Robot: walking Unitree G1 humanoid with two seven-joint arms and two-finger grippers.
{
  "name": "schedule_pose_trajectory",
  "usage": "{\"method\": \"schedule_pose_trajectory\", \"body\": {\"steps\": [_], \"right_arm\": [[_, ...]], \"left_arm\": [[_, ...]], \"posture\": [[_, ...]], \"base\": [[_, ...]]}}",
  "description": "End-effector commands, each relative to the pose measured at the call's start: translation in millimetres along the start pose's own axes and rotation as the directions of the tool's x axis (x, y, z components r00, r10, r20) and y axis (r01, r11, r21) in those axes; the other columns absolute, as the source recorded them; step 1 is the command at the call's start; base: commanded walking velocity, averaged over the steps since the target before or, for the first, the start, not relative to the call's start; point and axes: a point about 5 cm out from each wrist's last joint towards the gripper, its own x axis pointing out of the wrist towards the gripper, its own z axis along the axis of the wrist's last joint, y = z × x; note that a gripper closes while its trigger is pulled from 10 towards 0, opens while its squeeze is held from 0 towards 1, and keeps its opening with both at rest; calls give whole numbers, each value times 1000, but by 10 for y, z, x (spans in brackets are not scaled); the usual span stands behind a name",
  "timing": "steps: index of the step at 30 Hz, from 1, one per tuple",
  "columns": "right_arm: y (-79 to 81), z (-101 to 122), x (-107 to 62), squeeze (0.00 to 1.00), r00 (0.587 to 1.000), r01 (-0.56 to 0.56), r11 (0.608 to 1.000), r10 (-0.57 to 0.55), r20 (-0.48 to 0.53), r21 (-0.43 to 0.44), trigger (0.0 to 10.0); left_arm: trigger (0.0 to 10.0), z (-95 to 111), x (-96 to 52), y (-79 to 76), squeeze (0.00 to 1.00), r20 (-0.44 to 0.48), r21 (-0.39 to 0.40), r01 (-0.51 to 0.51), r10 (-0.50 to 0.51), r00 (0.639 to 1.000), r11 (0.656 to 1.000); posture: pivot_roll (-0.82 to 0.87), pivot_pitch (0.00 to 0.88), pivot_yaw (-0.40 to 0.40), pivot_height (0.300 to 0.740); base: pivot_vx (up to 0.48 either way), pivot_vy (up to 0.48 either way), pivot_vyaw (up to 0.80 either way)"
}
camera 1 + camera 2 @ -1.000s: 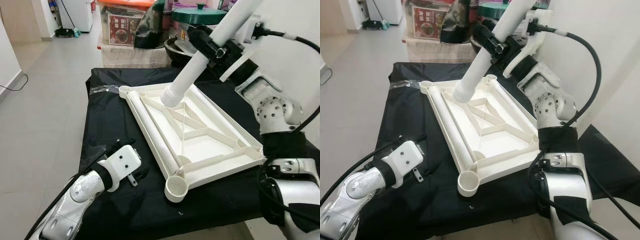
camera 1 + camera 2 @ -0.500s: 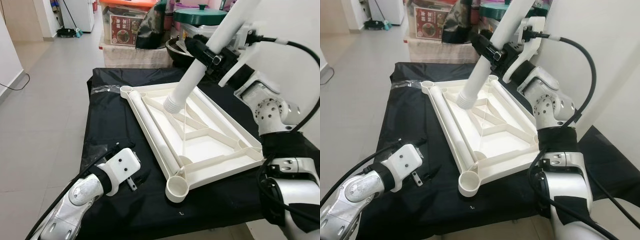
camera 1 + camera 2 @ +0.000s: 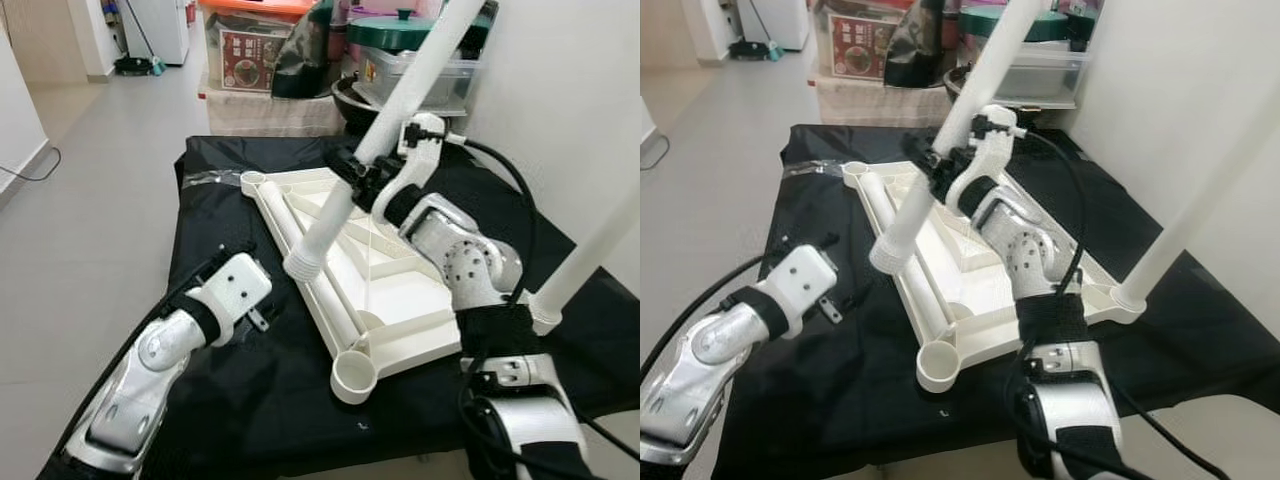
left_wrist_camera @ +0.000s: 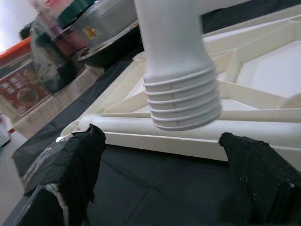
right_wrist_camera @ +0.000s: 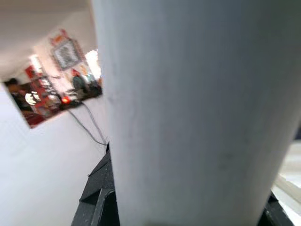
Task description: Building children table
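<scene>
The white tabletop [image 3: 400, 290] lies upside down on a table covered in black cloth [image 3: 250, 400]. My right gripper [image 3: 362, 172] is shut on a long white leg [image 3: 335, 215] held at a slant. The leg's threaded end [image 3: 304, 266] hangs just over the tabletop's left rail. My left gripper [image 3: 264, 286] is open and raised beside that rail. In the left wrist view the threaded end [image 4: 181, 101] sits ahead, between the open fingers [image 4: 80, 155]. A second white leg [image 3: 590, 250] stands in the right corner. An empty round socket [image 3: 352, 375] is at the near corner.
A clear plastic bag [image 3: 205, 180] lies on the cloth at the far left. Boxes, a pot with a green lid [image 3: 390, 30] and bags crowd the space behind the table. A white wall [image 3: 560, 100] is close on the right, with tiled floor [image 3: 90, 200] to the left.
My right arm has swung the leg left and down, from over the middle of the tabletop to its left rail. My left gripper has lifted toward it. A second leg now shows at the right corner.
</scene>
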Motion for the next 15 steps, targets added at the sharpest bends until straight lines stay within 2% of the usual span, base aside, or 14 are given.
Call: {"method": "schedule_pose_trajectory", "body": {"steps": [1,3,7,8,15], "right_arm": [[74,-14,-32,0,999,-37,999,36,10,16,0],[74,-14,-32,0,999,-37,999,36,10,16,0],[249,-9,-77,0,996,-77,996,76,42,33,0],[337,-28,-101,0,993,-106,994,105,45,20,0],[470,-104,-135,0,989,-139,990,138,43,23,0]], "left_arm": [[10000,-27,31,23,0,-7,-30,-14,14,1000,999],[10000,-27,31,23,0,-7,-30,-14,14,1000,999],[10000,-86,87,34,0,-25,-103,-30,28,999,994],[10000,-98,113,4,0,-24,-125,-27,24,999,992],[10000,-98,167,-13,0,-11,-162,-26,24,1000,986]], "posture": [[48,0,-100,740],[48,0,-100,740],[44,0,-98,740],[44,0,-98,740],[40,0,-96,740]], "base": [[0,0,0],[0,0,0],[0,0,0],[0,0,0],[0,0,0]]}}
